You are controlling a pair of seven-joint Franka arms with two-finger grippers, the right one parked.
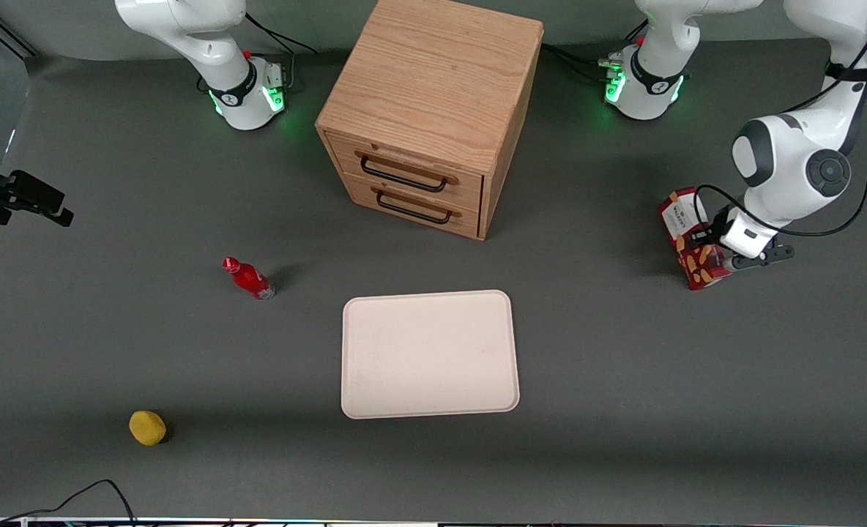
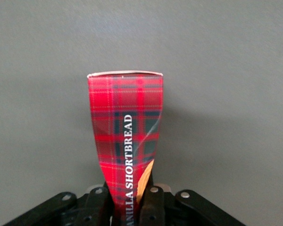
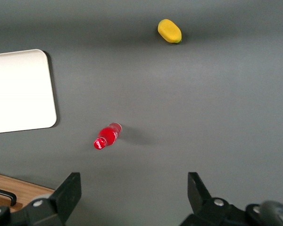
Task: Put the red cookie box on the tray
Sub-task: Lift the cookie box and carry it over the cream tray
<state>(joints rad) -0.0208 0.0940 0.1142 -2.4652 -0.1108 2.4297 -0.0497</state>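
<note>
I see my pincer [image 2: 129,202] clamped on the red cookie box [image 1: 690,241] toward the working arm's end of the surface [image 1: 624,439], well apart from the tray [image 1: 428,354].

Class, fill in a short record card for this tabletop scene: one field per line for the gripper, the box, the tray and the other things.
Gripper: left arm's gripper, shut on the long red tartan cardboard cookie box, toward the working arm's end of the table
Box: not on the tray
Tray: flat cream-white rectangular tray, nothing on it, nearer the front camera than the wooden two-drawer cabinet
Others: small red bottle; yellow rounded object, toward the parked arm's end
</note>
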